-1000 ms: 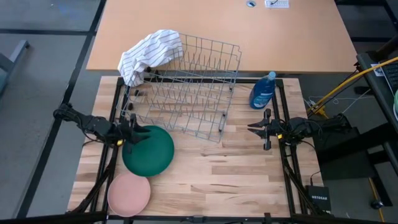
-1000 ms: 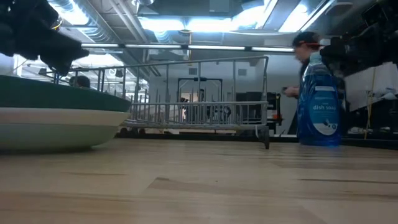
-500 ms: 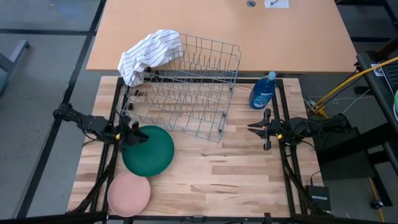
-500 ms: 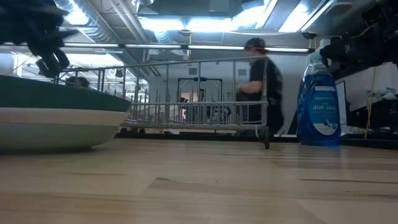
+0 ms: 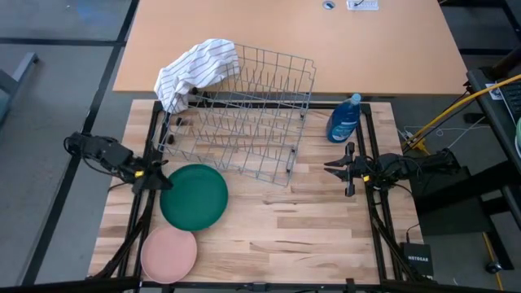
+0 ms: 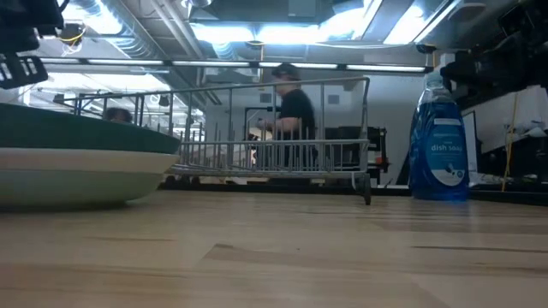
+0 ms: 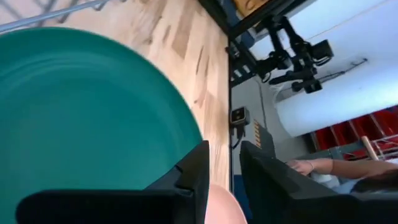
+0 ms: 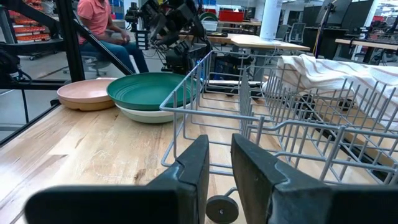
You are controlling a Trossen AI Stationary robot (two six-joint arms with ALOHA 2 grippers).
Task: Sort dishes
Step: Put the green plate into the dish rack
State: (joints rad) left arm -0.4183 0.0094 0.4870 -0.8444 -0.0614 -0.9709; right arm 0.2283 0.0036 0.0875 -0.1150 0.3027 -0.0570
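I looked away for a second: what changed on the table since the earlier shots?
The left gripper pulled back off the green plate toward the table's left edge, holding nothing. The plates, rack, bottle and right gripper stayed put. A person walked across behind.

You have bare wooden tabletop across the near right, between the large dark green round plate and the right gripper. The grey wire dish rack blocks the far left, with a striped white cloth draped over its far left corner. A blue plastic soap bottle stands just right of the rack. The round pink plate fills the near left corner.
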